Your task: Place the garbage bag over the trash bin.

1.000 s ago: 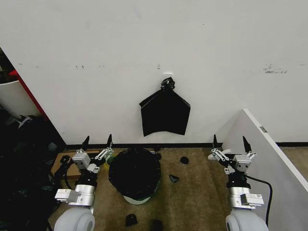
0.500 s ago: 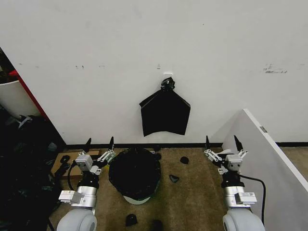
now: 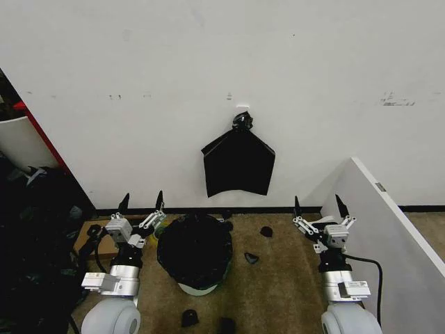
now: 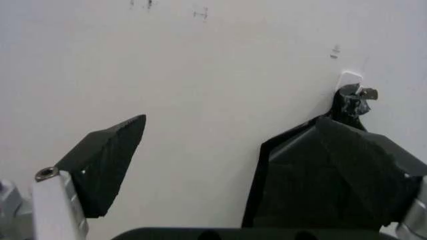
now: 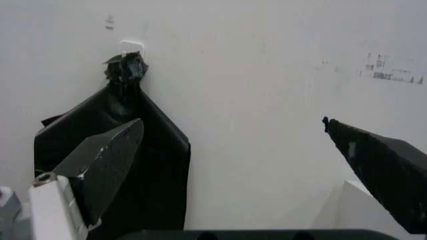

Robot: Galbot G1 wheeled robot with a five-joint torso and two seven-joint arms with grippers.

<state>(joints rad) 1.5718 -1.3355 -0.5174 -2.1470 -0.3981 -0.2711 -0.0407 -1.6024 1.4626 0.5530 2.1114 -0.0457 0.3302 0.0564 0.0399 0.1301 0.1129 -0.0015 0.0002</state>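
Lining upright trash bin point(image 3: 197, 285): garbage bag point(image 3: 195, 250), mouth up.

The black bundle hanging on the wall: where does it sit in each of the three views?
Head view: black bundle hangs on the wall at centre, above the trash bin lined with the garbage bag.
Left wrist view: it sits at the right, lower half.
Right wrist view: it sits at the left.
Shared landmark: the white hook above its knot.
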